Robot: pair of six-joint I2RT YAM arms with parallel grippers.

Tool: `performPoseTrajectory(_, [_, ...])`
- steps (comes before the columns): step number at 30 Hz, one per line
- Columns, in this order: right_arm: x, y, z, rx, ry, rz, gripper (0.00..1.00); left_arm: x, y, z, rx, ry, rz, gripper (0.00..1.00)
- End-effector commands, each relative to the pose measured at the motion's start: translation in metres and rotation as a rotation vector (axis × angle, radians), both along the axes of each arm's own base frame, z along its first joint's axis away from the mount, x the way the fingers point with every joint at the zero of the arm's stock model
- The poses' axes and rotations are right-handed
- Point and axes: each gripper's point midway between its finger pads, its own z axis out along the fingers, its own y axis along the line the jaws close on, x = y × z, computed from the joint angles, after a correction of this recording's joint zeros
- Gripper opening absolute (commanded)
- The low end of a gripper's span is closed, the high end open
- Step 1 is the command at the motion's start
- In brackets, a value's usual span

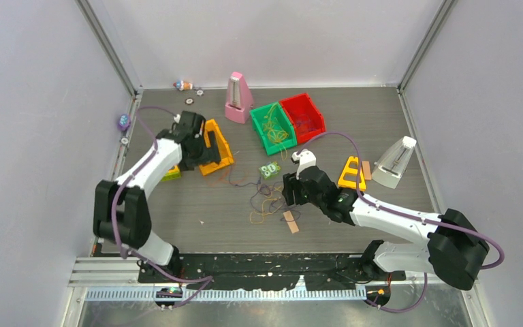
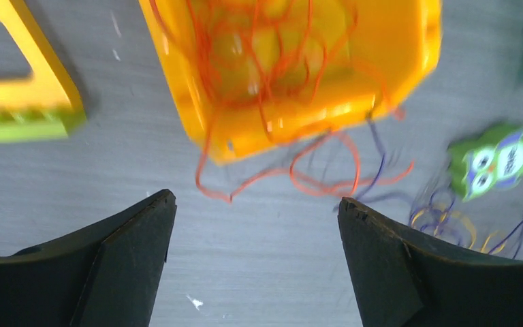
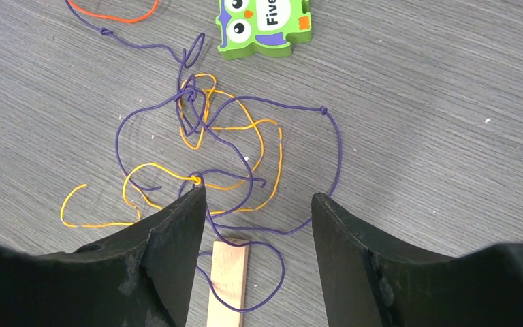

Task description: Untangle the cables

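Our nearer right gripper [image 3: 259,195], spread and empty, faces the cables [image 3: 204,129] tangled just before the owl piece [image 3: 262,27].

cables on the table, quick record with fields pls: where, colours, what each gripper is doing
loose tangle: purple and orange-yellow cables knotted together on the table, near the owl puzzle piece
orange bin: holds orange cables, some spilling over the rim
left gripper: open, empty, facing the orange bin
right gripper: open, above the tangle
wooden stick: crossed by a purple loop
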Motion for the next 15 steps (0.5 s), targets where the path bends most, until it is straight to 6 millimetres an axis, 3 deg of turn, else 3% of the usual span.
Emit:
performPoseTrajectory(1, [0.004, 0.011, 0.018, 0.061, -0.041, 0.034, 0.64, -0.018, -0.022, 0.008, -0.097, -0.172, -0.018, 0.91])
performPoseTrajectory(6, [0.003, 0.027, 0.015, 0.059, -0.014, 0.105, 0.68, -0.020, -0.013, -0.014, -0.140, -0.295, 0.084, 0.83])
performPoseTrajectory(13, [0.007, 0.037, 0.028, 0.075, -0.032, 0.134, 0.69, -0.003, -0.019, -0.052, -0.164, -0.170, 0.100, 0.68])
performPoseTrajectory(15, [0.008, 0.036, 0.031, 0.079, -0.039, 0.128, 0.69, -0.001, -0.019, -0.060, -0.160, -0.151, 0.108, 0.60])
